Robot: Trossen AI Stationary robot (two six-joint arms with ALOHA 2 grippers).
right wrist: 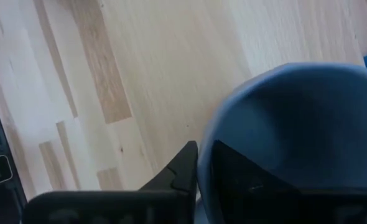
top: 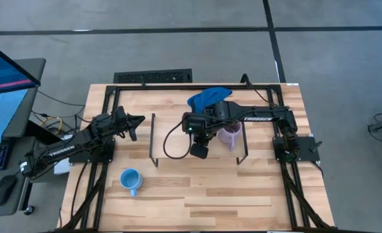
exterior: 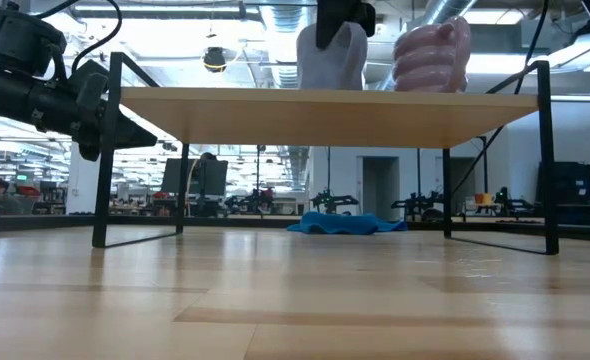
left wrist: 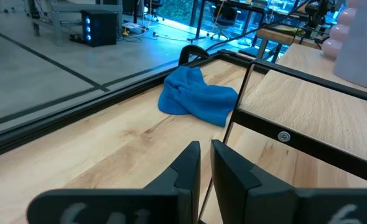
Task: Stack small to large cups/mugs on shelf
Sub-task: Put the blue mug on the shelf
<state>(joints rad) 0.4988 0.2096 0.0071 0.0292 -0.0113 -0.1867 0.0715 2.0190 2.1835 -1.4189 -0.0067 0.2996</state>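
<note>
The shelf (top: 171,133) stands mid-table, a light-wood board on black wire legs. On it stand a grey-blue mug (exterior: 330,60) and, beside it toward the table's right, a lilac mug (exterior: 433,55), both on their bases. My right gripper (right wrist: 203,163) comes down onto the grey-blue mug from above and is shut on it. That arm hides the mug in the high view. A sky-blue mug (top: 131,180) stands on the table near the shelf's left front. My left gripper (left wrist: 205,158) hovers shut, left of the shelf, holding nothing. My right gripper has the grey-blue mug by its rim (right wrist: 209,140), one finger inside the mug and one outside the wall. The fingers point steeply down from above. The mug stands upright with its base on the shelf board (exterior: 315,115).
A bright blue cloth (top: 207,97) lies crumpled on the table behind the shelf. Bare board shows on the shelf's left half. Black frame rails run along the table's left, right and far sides.
</note>
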